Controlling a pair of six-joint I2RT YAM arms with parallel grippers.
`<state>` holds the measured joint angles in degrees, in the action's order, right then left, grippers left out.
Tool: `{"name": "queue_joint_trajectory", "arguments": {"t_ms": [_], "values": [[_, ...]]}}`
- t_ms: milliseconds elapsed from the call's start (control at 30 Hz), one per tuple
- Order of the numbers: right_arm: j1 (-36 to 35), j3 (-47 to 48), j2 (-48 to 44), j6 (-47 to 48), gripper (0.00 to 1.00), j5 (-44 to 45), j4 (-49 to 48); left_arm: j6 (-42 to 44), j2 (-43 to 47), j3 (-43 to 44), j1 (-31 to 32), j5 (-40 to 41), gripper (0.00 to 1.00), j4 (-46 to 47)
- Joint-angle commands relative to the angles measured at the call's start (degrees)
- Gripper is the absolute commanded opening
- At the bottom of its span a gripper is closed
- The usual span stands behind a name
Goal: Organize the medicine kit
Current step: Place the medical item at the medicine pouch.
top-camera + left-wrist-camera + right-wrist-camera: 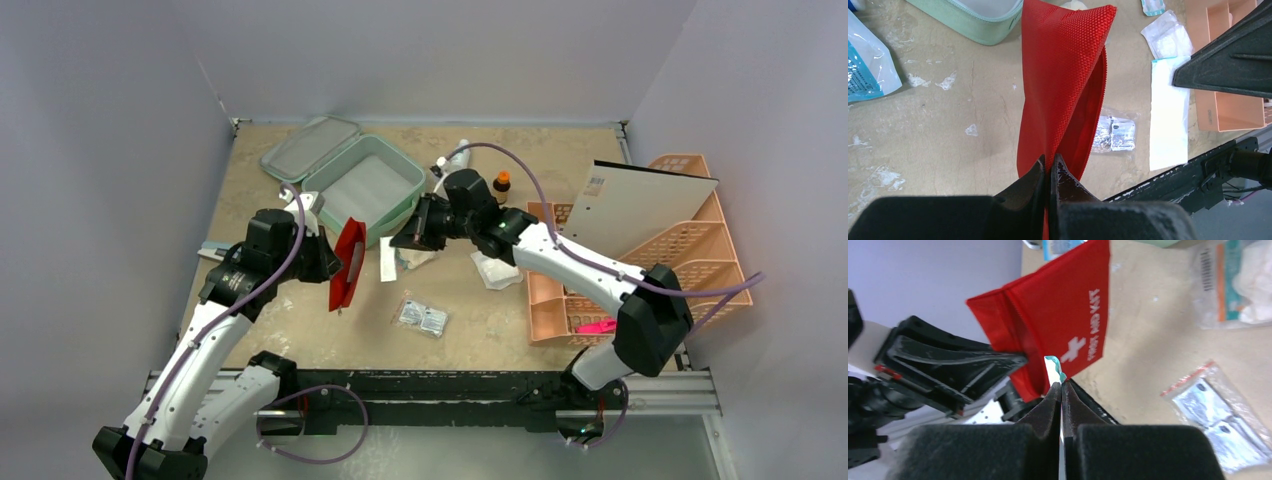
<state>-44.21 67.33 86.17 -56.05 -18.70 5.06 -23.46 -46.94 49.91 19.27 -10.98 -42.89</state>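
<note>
Left jaws clamp the red pouch [1058, 75]; right jaws pinch a thin packet [1053, 367].
White cross and "AID KIT" legible; green medicine kit [362, 188] lies open at the bench's [480, 320] back-left.

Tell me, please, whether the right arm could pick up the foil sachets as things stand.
Probably not yet. The foil sachets lie uncovered on the table, but the right gripper is shut on a thin white packet, which it would have to put down first.
</note>
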Motion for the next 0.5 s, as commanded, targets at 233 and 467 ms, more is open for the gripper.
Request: {"name": "queue_joint_trajectory", "arguments": {"t_ms": [233, 467], "values": [[-5.6, 8.1, 4.9, -10.1, 0.00, 4.8, -8.1, -0.7, 0.3, 0.0, 0.1, -1.1, 0.00, 2.2], [-7.1, 11.2, 8.7, -11.2, 0.00, 8.6, -6.7, -0.5, 0.5, -0.1, 0.1, -2.2, 0.00, 2.6]]}}
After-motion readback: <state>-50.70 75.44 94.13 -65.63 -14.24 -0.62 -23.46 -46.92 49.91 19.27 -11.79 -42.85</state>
